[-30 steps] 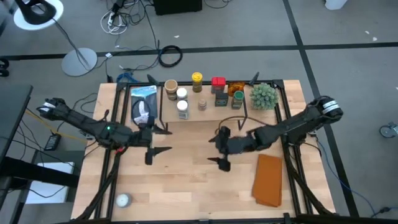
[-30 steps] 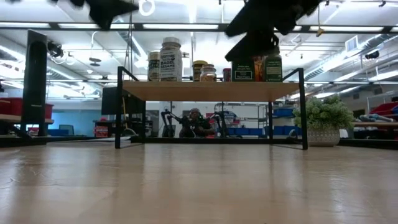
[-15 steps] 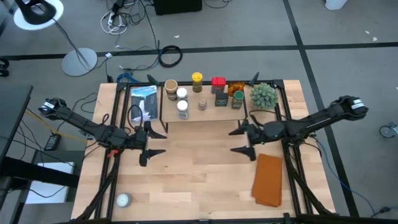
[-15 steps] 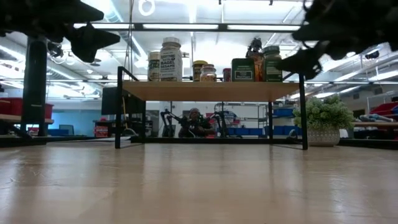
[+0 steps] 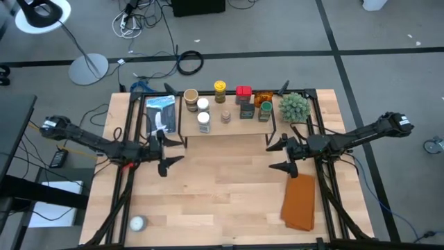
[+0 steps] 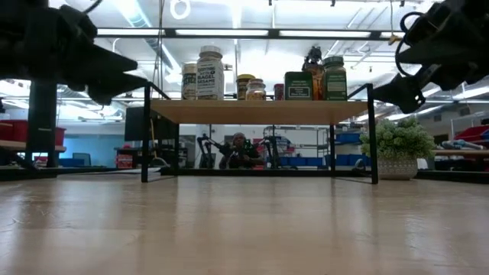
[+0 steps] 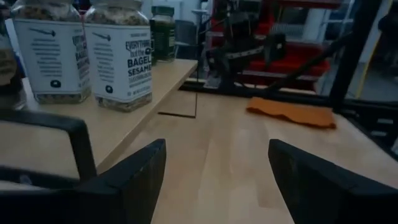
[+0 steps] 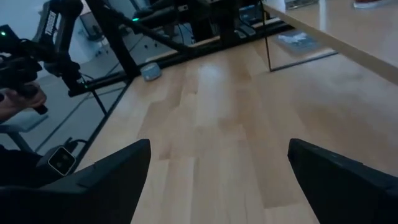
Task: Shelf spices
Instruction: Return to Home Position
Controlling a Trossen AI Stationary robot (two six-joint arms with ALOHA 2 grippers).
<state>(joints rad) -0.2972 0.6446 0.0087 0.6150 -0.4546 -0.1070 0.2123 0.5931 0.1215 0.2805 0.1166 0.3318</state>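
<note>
The shelf [image 5: 229,128], a light-wood board on thin black legs, stands at the table's far middle; the low view shows its board [image 6: 260,111] raised above the tabletop. The spices [image 5: 222,104] stand upright on it by their bases: white-lidded jars [image 7: 118,56], a yellow-lidded jar [image 5: 220,87], a red box [image 5: 243,92], a dark tin [image 6: 298,85]. My left gripper [image 5: 173,151] hovers open in front of the shelf's left end, empty [image 7: 217,180]. My right gripper [image 5: 277,156] hovers open in front of the shelf's right end, empty [image 8: 217,180].
A green spiky plant [image 5: 293,106] stands right of the shelf. An orange-brown folded cloth [image 5: 300,200] lies near the right arm. A pale ball [image 5: 137,223] sits at the near left corner. A blue-white packet [image 5: 161,114] lies left of the shelf. Bare wood lies between the grippers.
My right gripper has drawn back from the table's middle toward the right edge. My left gripper has sunk lower and eased slightly toward the left edge. Both stay open and empty. The spices and the shelf have not moved.
</note>
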